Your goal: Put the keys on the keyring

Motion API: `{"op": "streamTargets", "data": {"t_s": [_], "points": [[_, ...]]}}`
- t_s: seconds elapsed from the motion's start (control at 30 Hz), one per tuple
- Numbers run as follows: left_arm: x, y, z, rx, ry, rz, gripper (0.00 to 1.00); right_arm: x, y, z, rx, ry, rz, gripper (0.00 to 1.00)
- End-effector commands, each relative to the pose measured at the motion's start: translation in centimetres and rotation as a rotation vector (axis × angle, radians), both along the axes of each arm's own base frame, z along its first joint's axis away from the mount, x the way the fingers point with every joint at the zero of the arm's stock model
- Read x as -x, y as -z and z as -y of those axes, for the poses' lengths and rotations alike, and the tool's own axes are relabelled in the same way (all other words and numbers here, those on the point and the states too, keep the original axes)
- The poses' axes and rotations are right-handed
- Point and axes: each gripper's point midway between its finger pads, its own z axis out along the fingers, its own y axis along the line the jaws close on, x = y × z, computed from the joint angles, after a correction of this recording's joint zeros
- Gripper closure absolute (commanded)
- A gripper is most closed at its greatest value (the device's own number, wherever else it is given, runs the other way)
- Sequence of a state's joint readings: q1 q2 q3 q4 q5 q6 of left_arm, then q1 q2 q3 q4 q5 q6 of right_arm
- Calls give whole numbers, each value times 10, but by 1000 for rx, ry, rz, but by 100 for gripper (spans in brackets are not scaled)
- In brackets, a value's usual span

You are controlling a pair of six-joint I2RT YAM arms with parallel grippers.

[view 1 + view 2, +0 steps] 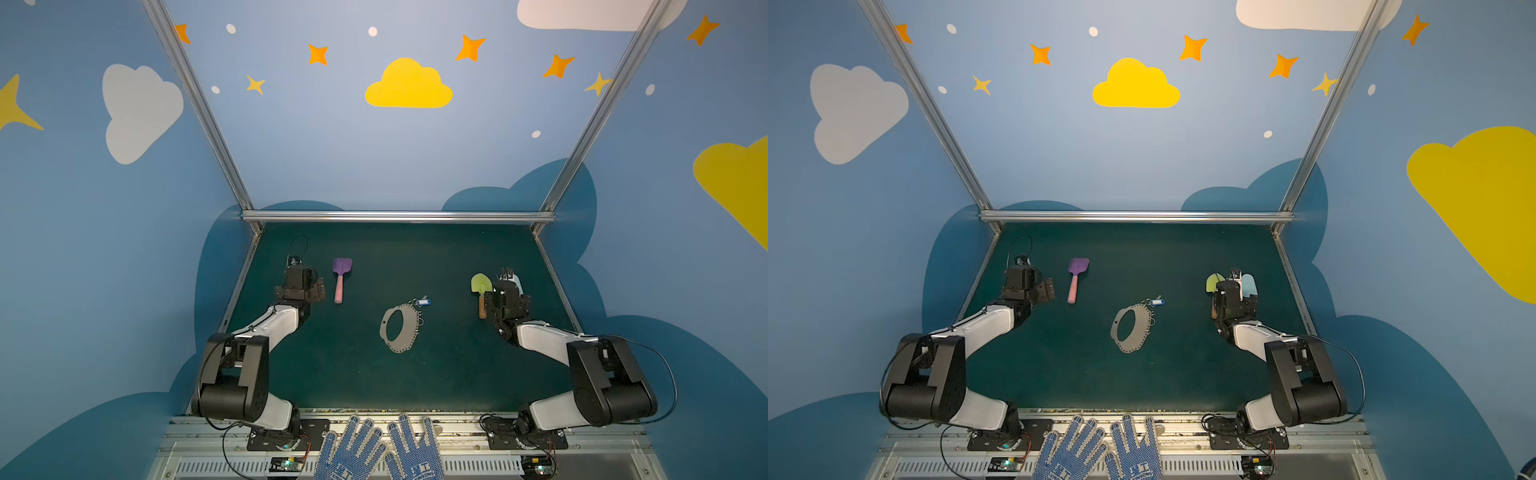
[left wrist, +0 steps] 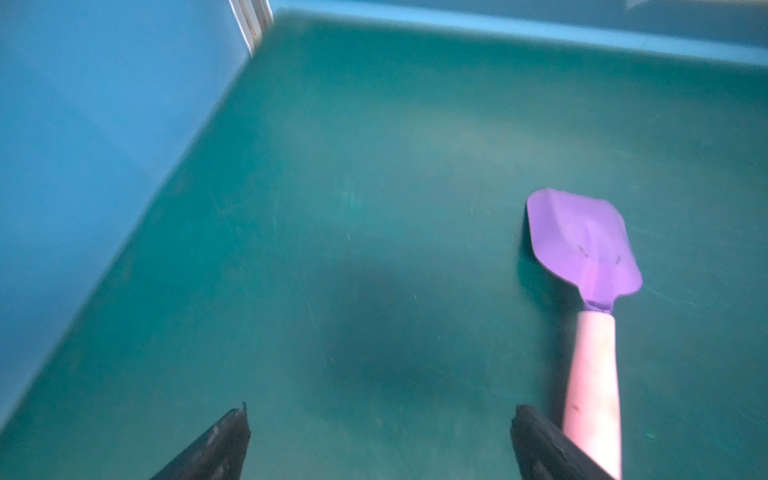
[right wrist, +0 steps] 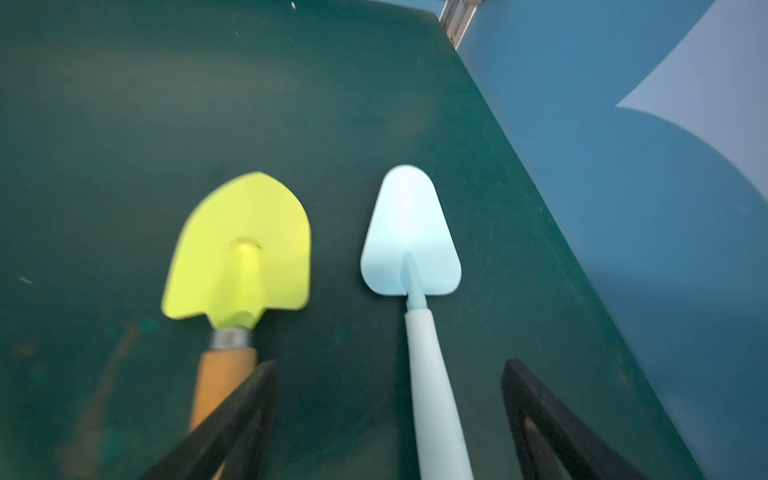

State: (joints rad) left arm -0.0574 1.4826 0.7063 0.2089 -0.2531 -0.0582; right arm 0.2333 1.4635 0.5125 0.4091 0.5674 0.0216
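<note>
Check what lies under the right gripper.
A pale blue shovel, its handle inside the open right gripper; a yellow shovel beside it. The blue handle's end is covered.

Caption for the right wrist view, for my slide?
Open right hand above the yellow shovel and the blue shovel.

A dark green desk (image 1: 415,257) is enclosed by blue walls (image 1: 332,158) painted with clouds (image 1: 408,85) and stars (image 1: 318,54). Ahead of the jaws, an aluminium rail (image 1: 395,216) is set along the desk's far edge; two posts (image 1: 201,108) are seen rising from its ends.
</note>
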Motion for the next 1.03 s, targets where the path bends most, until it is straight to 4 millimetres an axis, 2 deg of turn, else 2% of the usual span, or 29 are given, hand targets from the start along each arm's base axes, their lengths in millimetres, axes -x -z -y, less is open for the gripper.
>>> {"op": "streamTargets", "data": {"t_s": [0.0,0.07,0.13,0.17,0.23,0.3,0.47,1.0], "points": [[-22,-42,2,9,80,224,0,-23,-28,-15,-73,-124,193,14],[-27,-40,5,33,108,202,0,-25,-23,-10,-137,-145,212,14],[-27,-34,-1,34,70,141,0,-21,-18,-10,-200,-187,195,14],[-23,-25,-4,29,58,61,0,-18,-11,-11,-224,-208,211,14],[-12,-13,-11,20,20,-19,0,-20,-14,-14,-215,-242,275,14],[-4,-4,-8,48,25,14,0,-19,-10,-22,-222,-284,188,12],[12,21,0,70,58,196,0,-21,-9,-24,-237,-292,185,10],[13,22,2,68,84,182,0,-22,-9,-23,-260,-301,178,10]]}}
